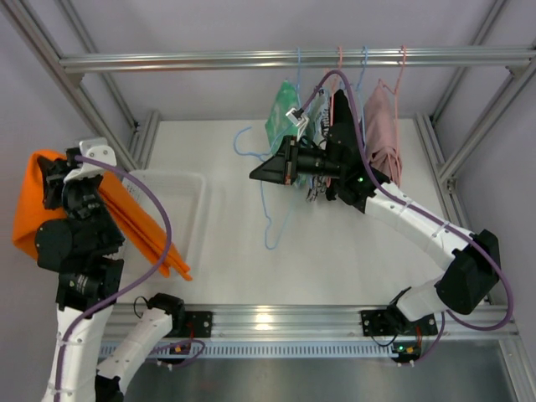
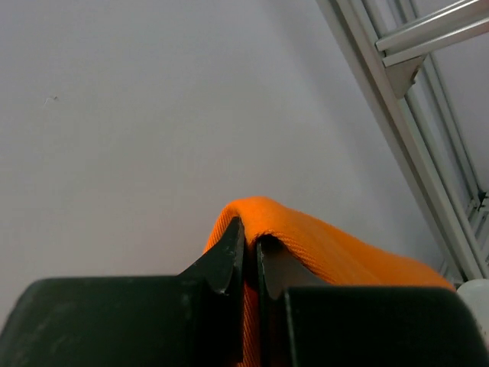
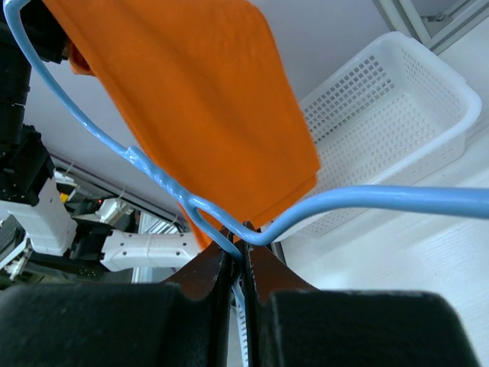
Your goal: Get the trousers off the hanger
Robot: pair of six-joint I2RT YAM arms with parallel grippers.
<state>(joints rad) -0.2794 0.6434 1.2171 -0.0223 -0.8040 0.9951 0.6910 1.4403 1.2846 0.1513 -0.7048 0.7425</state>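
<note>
trousers (image 1: 29, 209): left of the basket (image 1: 199, 188), lower end seemingly above its front right part
hanger (image 3: 382, 197): right of the basket
hung garments (image 1: 381, 126): behind the basket, to its right

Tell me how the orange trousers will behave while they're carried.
Probably floppy: the trousers hang in long folds from the left gripper rather than holding shape. Likely light, since a pinch on one fold carries them. The matte weave suggests they won't slip easily, though the hanging end may swing.
</note>
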